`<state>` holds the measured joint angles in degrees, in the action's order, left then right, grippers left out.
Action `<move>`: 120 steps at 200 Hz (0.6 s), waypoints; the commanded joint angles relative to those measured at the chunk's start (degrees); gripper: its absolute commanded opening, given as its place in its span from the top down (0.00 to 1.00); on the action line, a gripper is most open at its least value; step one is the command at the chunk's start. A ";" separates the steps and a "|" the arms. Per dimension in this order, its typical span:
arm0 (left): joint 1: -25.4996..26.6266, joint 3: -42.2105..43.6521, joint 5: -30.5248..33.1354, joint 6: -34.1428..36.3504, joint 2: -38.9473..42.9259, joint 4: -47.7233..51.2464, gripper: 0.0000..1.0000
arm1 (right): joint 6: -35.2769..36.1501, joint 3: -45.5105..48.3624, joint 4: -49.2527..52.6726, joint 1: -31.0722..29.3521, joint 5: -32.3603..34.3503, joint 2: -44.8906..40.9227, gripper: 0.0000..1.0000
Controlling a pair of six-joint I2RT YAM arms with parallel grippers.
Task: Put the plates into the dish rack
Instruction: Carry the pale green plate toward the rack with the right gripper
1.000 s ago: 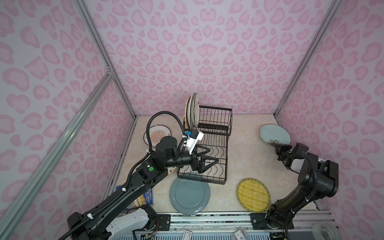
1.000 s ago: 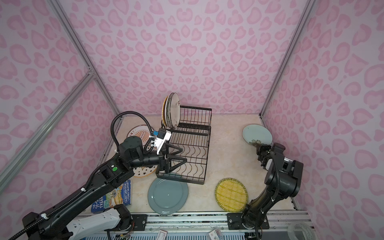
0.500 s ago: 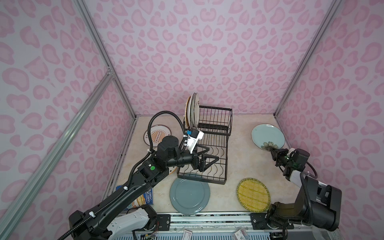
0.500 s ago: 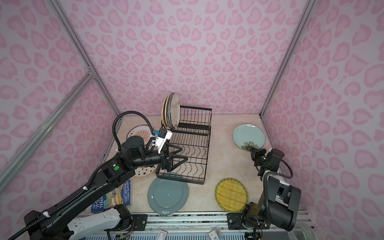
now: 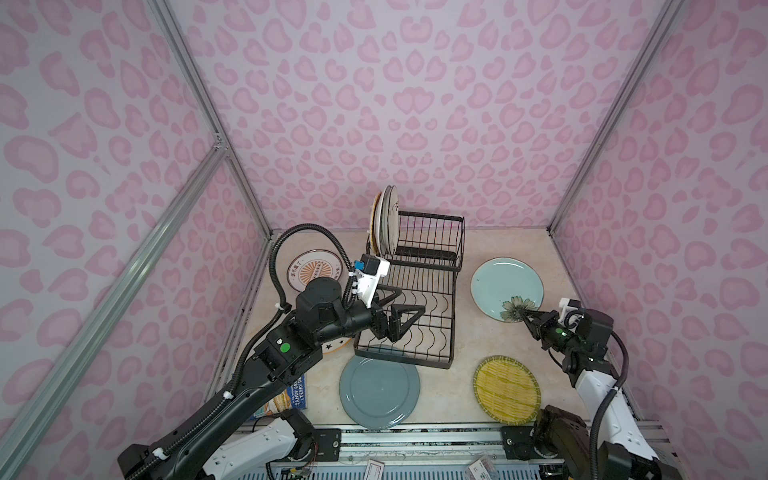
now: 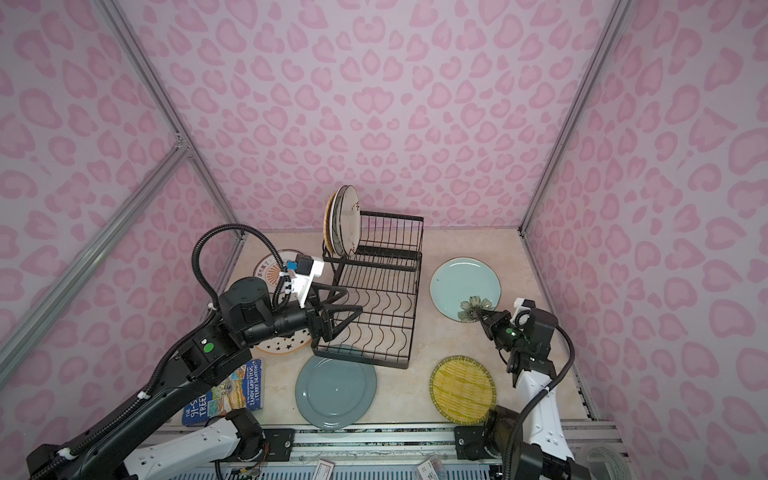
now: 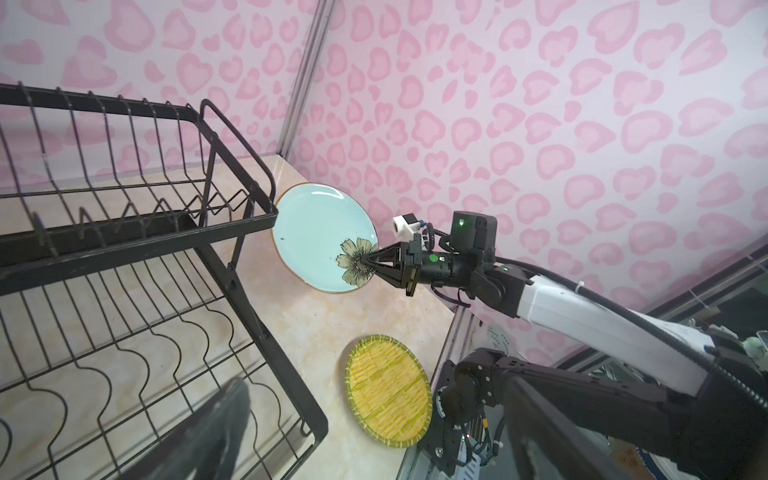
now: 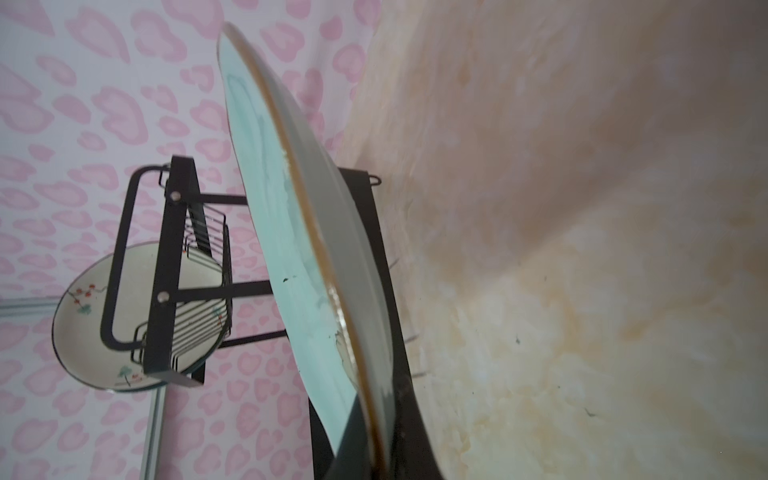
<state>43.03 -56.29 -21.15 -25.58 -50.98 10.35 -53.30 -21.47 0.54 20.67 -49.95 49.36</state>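
- Right gripper [image 5: 524, 312]: jaws closed on the near rim of the pale blue plate [image 5: 505, 284], at its painted flower; the right wrist view shows this plate tilted relative to the surface [image 5: 490, 241]
- Left gripper [image 5: 409, 305]: jaws wide open, holding nothing, hovering over the lower tier of the dish rack [image 5: 424, 251]
- Dish rack: stands mid-surface; upright plates [image 5: 384, 220] stand at the far left end of its raised tier
- Teal-grey plate [image 5: 379, 388]: flat on the surface, at the rack's near edge
- Yellow woven plate [image 5: 507, 388]: flat on the surface, between the teal-grey plate and the right arm [image 5: 602, 395]
- Sunburst plate [image 5: 311, 270] and star plate [image 6: 286, 345]: flat, left of the rack, partly hidden by the left arm [image 5: 257, 386]
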 commanded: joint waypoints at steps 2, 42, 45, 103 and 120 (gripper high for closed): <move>0.10 3.73 5.11 -6.45 3.73 -0.83 0.03 | 0.18 0.44 -0.68 -1.95 -1.32 -4.11 1.00; 0.22 12.16 9.34 -11.65 7.64 -2.61 0.03 | -1.14 0.22 2.51 -8.46 1.03 -10.89 1.00; 0.24 12.32 9.10 -11.74 7.27 -2.41 0.03 | -1.00 0.14 2.86 -9.18 1.29 -10.99 1.00; 3.70 14.75 6.37 -14.06 -2.23 -7.56 0.02 | 0.58 -1.67 5.00 -23.26 7.19 -11.09 1.00; 4.90 14.75 7.38 -14.93 -5.43 -9.32 0.04 | 0.33 -1.92 4.99 -26.22 7.83 -10.95 1.00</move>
<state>46.74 -41.69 -14.74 -38.96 -53.39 6.63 -53.34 -22.50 9.61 -2.61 -43.29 38.54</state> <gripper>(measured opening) 0.970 0.061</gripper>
